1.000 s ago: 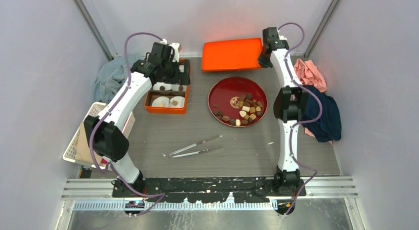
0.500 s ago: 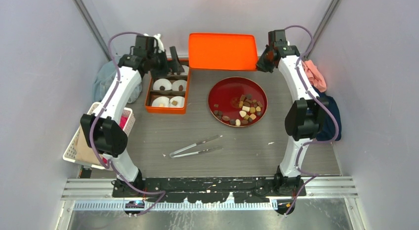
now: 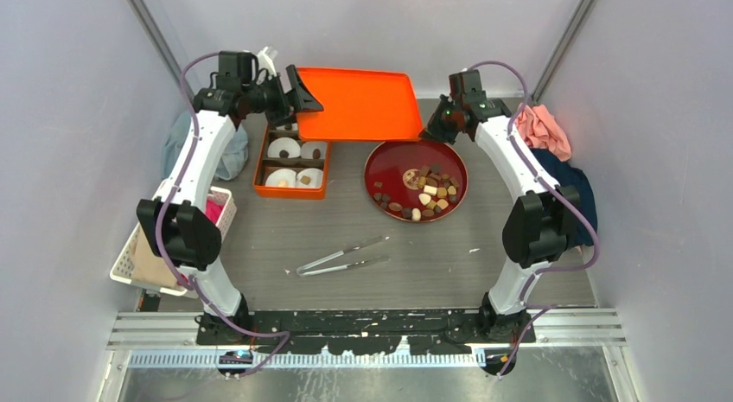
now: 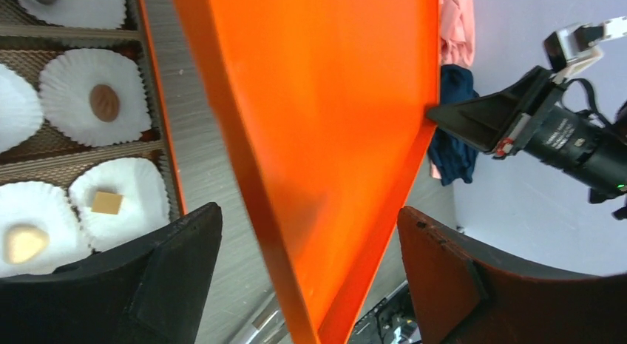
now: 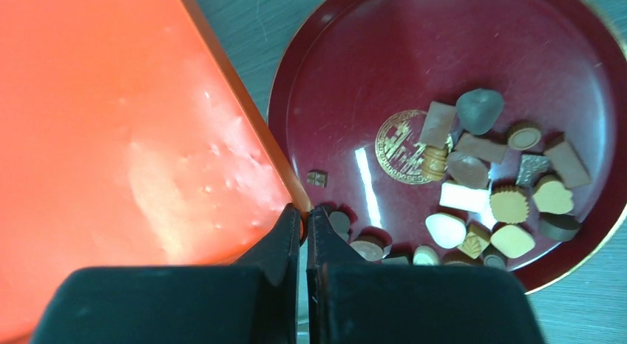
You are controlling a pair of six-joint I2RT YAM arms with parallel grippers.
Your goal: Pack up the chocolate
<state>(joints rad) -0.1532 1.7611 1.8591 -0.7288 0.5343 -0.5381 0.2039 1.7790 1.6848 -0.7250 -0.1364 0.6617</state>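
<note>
Top, tray (image 3: 363, 104): tilted, between left gripper (image 3: 294, 95) and right gripper (image 3: 430, 130).
Top, chocolate (image 3: 428, 194): most heaped on the plate (image 3: 385, 160); a few in the box (image 3: 290, 193).
Left wrist, jaws: wide, straddling the tray's edge.
Left wrist, chocolate (image 4: 104, 102): single pieces in cups (image 4: 74, 70).
Right wrist, jaws: pinched on the tray's corner, over the plate's rim.
</note>
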